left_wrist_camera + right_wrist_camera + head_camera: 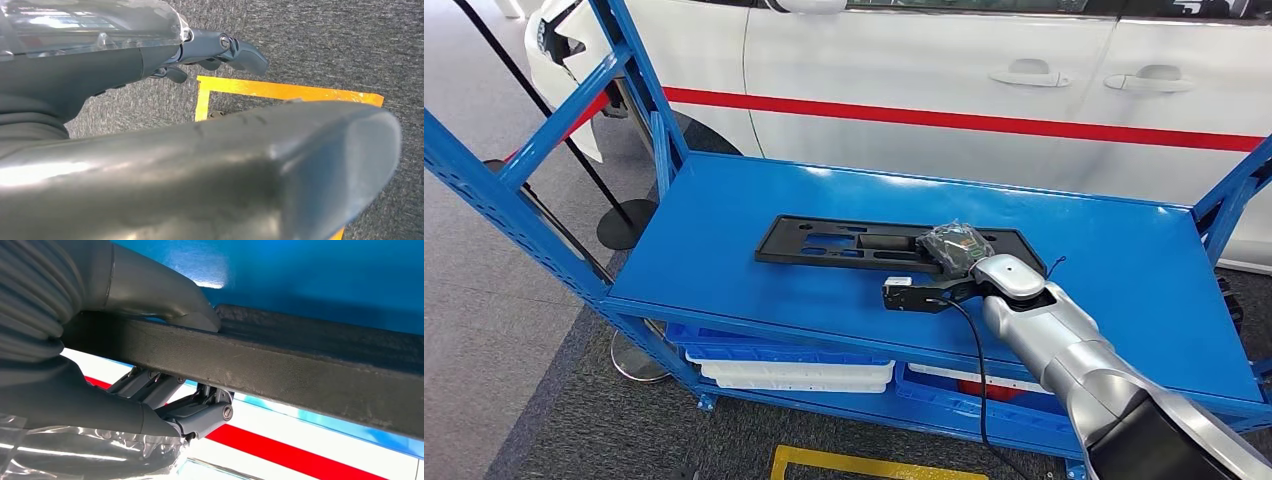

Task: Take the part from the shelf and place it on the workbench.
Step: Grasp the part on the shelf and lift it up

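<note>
Part (844,243), a flat black slotted panel, lies on the blue shelf (724,220) top, around the middle from front to back. Right hand (954,250) grips the panel's right end: in the right wrist view the thumb (165,300) presses one face and the fingers (200,412) curl under the other. Left hand (220,50) hangs over grey carpet, fingers loosely curled, holding nothing. Step in hand: the grasp, apparently made. Next move likely calls for a level lift clear of the shelf.
</note>
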